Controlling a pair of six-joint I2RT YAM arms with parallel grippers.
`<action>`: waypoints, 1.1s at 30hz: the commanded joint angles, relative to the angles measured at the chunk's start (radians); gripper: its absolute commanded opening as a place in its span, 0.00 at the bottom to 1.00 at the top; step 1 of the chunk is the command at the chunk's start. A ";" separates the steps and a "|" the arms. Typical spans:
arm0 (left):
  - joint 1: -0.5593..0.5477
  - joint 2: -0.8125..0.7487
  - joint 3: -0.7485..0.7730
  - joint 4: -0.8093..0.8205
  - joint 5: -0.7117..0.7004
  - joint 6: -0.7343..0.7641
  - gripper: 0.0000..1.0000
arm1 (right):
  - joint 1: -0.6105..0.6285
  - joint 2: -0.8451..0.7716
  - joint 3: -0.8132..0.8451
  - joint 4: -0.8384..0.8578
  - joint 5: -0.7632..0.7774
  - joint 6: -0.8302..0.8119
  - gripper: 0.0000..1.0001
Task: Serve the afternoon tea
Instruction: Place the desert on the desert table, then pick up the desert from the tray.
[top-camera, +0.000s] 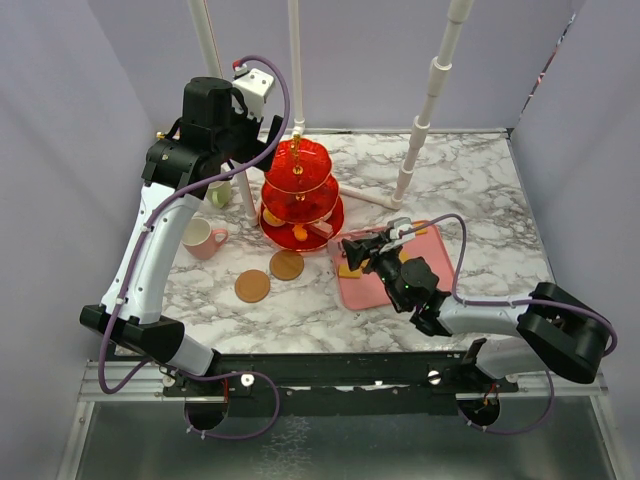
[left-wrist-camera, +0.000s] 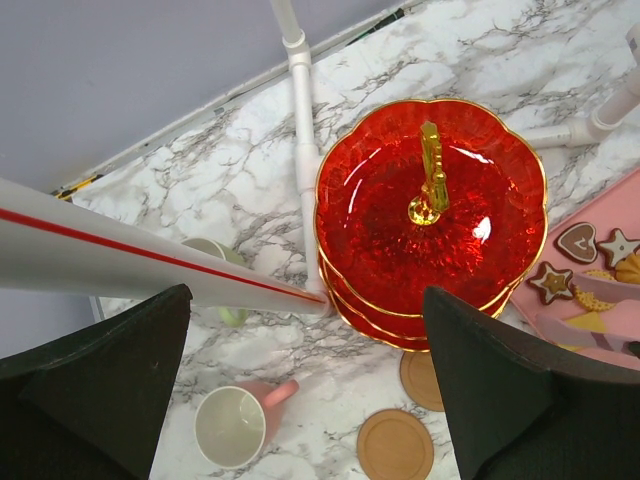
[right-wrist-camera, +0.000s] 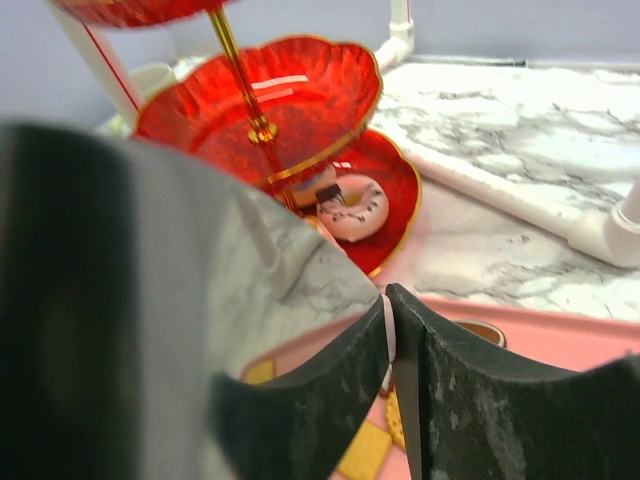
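The translucent red three-tier stand (top-camera: 298, 195) with its gold finial stands at mid-table; its top tier (left-wrist-camera: 430, 200) is bare and a frosted ring pastry (right-wrist-camera: 352, 205) lies on the bottom tier. My left gripper (top-camera: 262, 135) hangs high over the stand's left side, wide open (left-wrist-camera: 308, 292) and holding nothing. A pink mug (left-wrist-camera: 232, 428), a pale green mug (left-wrist-camera: 215, 250) and two brown coasters (top-camera: 252, 286) (top-camera: 287, 265) sit left of the stand. My right gripper (top-camera: 352, 252) is low over the pink tray (top-camera: 375, 290) of cookies. Its dark tips (right-wrist-camera: 388, 300) stand close together with a thin pale sliver between; a grip cannot be made out.
White pipe posts rise at the back (top-camera: 418, 130), and one slants past the green mug (left-wrist-camera: 150, 255). Star and heart cookies (left-wrist-camera: 578, 243) lie on the tray's far part. Grey walls close in the marble table (top-camera: 480, 200) on three sides.
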 joint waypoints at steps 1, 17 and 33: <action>0.006 -0.027 -0.003 -0.002 0.022 0.013 0.99 | -0.004 -0.019 -0.011 -0.089 0.064 -0.012 0.65; 0.006 -0.021 0.022 -0.003 0.024 0.016 0.99 | -0.094 0.154 0.006 0.042 -0.026 -0.033 0.68; 0.006 -0.012 0.041 -0.002 0.022 0.014 0.99 | -0.105 0.205 0.062 0.050 -0.077 -0.091 0.67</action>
